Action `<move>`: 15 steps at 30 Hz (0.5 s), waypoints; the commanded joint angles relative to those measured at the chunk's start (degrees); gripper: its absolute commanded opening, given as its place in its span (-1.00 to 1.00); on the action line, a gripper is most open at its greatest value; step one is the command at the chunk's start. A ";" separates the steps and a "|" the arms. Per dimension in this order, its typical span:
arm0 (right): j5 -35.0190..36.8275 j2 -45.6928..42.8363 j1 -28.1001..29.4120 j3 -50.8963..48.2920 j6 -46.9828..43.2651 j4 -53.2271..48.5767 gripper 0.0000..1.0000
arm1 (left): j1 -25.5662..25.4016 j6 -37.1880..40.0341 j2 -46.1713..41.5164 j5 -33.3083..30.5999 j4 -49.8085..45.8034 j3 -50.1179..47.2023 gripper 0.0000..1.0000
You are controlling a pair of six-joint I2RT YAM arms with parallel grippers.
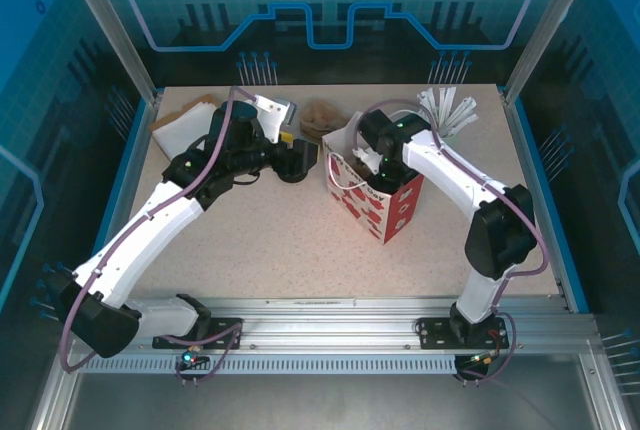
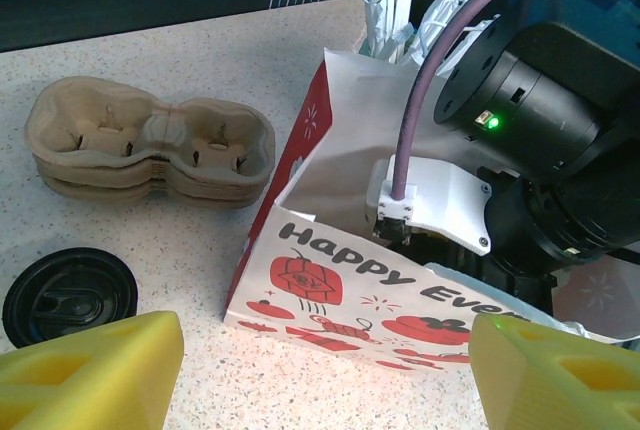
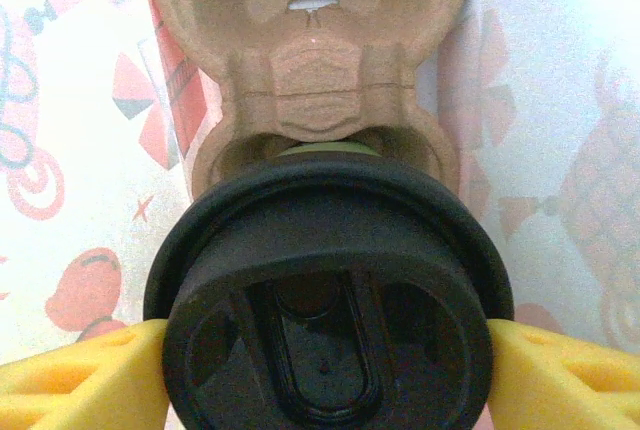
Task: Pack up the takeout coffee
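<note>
Flanking takeout coffee [image 3: 325,310]: right gripper [image 3: 325,370], one cup, grip unclear
Left gripper [image 2: 320,375]: wide open, empty
Bag [image 1: 390,210]: one, at left gripper's 3 o'clock

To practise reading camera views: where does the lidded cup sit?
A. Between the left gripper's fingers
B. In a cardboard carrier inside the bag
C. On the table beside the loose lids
B: in the right wrist view the cup sits in one pocket of a carrier, with the printed walls of the bag on both sides.
</note>
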 commanded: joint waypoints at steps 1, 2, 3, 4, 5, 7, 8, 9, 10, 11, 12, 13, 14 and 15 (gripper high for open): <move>0.54 -0.63 0.69 2.24 -0.74 -2.49 0.56 | -0.38 -0.17 -1.41 -0.45 0.55 -0.52 0.54; 0.53 -0.82 0.70 2.46 -0.83 -2.63 0.56 | -0.38 -0.06 -1.32 -0.47 0.48 -0.57 0.54; 0.42 -1.12 0.67 2.75 -0.90 -2.75 0.56 | -0.34 -0.05 -1.33 -0.54 0.39 -0.54 0.54; 0.36 -1.34 0.63 3.18 -0.97 -2.98 0.56 | -0.36 0.05 -1.25 -0.58 0.39 -0.59 0.54; 0.23 -1.60 0.59 3.77 -1.04 -3.23 0.57 | -0.35 0.01 -1.23 -0.65 0.38 -0.56 0.54; 0.00 -2.05 0.71 4.59 -1.10 -3.70 0.57 | -0.33 -0.08 -1.23 -0.58 0.38 -0.60 0.54; -0.09 -2.40 0.72 5.03 -1.12 -3.90 0.57 | -0.38 -0.16 -1.31 -0.57 0.38 -0.62 0.54; -0.24 -2.59 0.68 5.44 -1.14 -4.14 0.57 | -0.36 -0.15 -1.36 -0.58 0.38 -0.68 0.54; -0.30 -2.92 0.71 5.95 -1.18 -4.40 0.57 | -0.34 -0.15 -1.39 -0.58 0.37 -0.71 0.54; -0.34 -3.33 0.76 6.31 -1.19 -4.52 0.57 | -0.38 -0.19 -1.49 -0.58 0.30 -0.82 0.54; -0.45 -3.70 0.70 6.74 -1.26 -4.68 0.57 | -0.38 -0.13 -1.60 -0.65 0.29 -0.78 0.54; -0.78 -4.25 0.70 7.28 -1.36 -4.85 0.57 | -0.38 -0.13 -1.66 -0.71 0.32 -0.94 0.55; -0.97 -4.73 0.71 7.98 -1.42 -5.04 0.58 | -0.38 -0.14 -1.76 -0.85 0.29 -0.91 0.54; -1.16 -5.20 0.68 8.57 -1.45 -5.21 0.58 | -0.38 -0.15 -1.76 -0.84 0.20 -0.87 0.54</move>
